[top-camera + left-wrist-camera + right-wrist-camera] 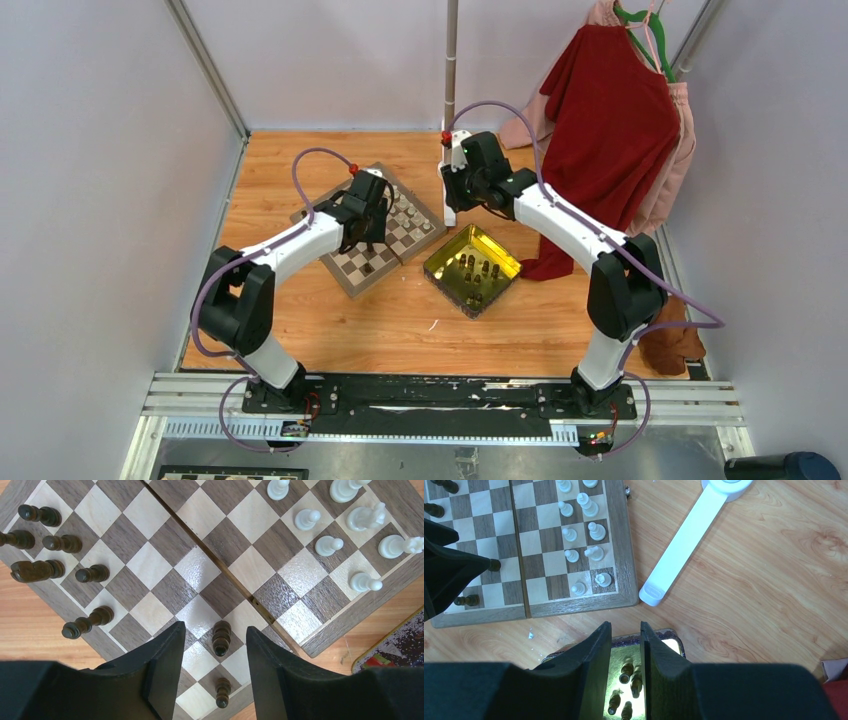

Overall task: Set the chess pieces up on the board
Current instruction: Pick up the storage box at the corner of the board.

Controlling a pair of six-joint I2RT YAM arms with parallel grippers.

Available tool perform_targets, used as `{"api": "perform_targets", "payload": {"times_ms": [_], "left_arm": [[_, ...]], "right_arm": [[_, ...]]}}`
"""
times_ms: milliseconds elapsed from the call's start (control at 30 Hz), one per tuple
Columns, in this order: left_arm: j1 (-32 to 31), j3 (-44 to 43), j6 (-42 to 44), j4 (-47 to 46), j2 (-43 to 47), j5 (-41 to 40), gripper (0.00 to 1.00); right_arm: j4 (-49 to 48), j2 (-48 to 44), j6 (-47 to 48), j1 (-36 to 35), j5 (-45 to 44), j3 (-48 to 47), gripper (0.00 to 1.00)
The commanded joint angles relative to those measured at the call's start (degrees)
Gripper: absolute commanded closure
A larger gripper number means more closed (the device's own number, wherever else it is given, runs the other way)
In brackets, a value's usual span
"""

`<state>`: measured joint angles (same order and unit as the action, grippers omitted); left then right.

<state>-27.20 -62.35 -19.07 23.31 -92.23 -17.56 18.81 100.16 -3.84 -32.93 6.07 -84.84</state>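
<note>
left gripper (215,627), jaws apart, straddled a dark pawn (221,639) on the board (150,562); right gripper (625,625), jaws narrowly apart, hung over the tray (672,640).

Board (345,265) left of tray (500,250), pieces (328,545) on both

Plain pale walls (90,150) enclose a light wooden bench (400,320). At the rear right a red garment (610,120) and a pink one (680,150) hang from a green hanger (636,17). A metal pole (452,50) stands behind.
</note>
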Motion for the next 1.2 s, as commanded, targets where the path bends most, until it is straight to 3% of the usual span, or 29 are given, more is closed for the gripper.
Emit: {"api": "perform_targets", "payload": {"times_ms": [0, 1167], "left_arm": [[-0.40, -0.81, -1.33, 1.81, 0.24, -0.50, 0.47], [-0.84, 2.45, -4.07, 2.12, 1.73, 1.13, 0.65]], "right_arm": [[-0.37, 0.99, -1.01, 1.03, 0.70, 0.54, 0.68], [-0.57, -0.21, -1.37, 1.42, 0.79, 2.38, 0.68]]}}
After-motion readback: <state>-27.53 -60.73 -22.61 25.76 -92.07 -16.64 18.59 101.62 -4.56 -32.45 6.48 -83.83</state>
